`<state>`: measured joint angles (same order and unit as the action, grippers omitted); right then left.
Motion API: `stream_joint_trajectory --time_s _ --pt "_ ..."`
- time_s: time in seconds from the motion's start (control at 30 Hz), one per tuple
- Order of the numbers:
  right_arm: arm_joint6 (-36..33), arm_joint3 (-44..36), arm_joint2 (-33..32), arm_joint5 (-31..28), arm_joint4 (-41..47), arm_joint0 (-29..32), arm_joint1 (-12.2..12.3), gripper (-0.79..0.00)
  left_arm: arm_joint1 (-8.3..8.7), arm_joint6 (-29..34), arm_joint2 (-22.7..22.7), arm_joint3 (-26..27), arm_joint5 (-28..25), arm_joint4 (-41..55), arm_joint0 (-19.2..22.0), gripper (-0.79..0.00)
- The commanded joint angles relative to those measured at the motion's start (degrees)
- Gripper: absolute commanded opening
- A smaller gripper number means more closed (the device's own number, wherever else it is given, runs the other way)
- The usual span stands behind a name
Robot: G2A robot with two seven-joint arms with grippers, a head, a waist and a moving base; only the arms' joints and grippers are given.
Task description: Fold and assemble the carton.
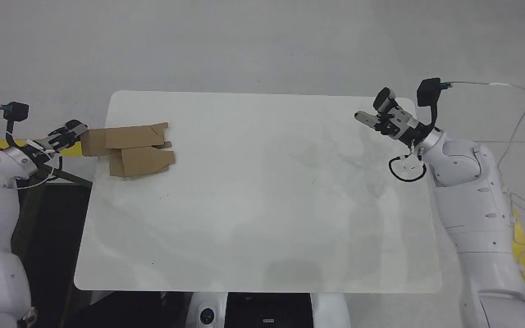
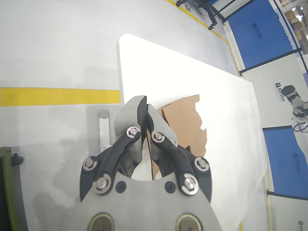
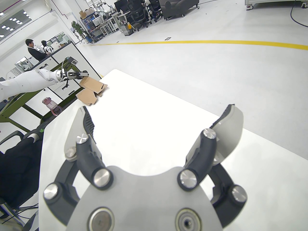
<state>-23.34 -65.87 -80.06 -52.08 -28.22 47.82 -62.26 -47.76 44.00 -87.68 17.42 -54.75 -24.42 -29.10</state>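
The flat brown carton (image 1: 135, 149) lies at about ten o'clock on the white table (image 1: 262, 213), with one end sticking out past the table's edge. The left gripper (image 1: 75, 129) has its fingers pinched together on that end. The right gripper (image 1: 367, 119) hovers at two o'clock, fingers spread wide apart.

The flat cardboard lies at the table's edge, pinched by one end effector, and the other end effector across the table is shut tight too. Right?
Not quite: the right end effector is open, spread wide and empty, as the right wrist view shows. The flat carton does lie at the edge of the table, pinched by the left end effector.
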Motion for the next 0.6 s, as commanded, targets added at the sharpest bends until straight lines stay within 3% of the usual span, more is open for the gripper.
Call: stream_joint_trajectory --time_s 0.0,0.53,0.57 --pt "0.00 0.00 0.00 0.00 0.00 0.00 0.00 0.000 -0.32 -0.02 0.58 0.44 1.63 0.21 0.15 -0.785" --pt "0.00 0.00 0.00 0.00 0.00 0.00 0.00 0.000 1.27 -10.37 2.58 -2.08 11.60 -6.59 -0.57 -0.785" --pt "0.00 0.00 0.00 0.00 0.00 0.00 0.00 0.000 1.32 -10.84 2.68 -2.12 11.73 -6.83 -0.64 -0.696"
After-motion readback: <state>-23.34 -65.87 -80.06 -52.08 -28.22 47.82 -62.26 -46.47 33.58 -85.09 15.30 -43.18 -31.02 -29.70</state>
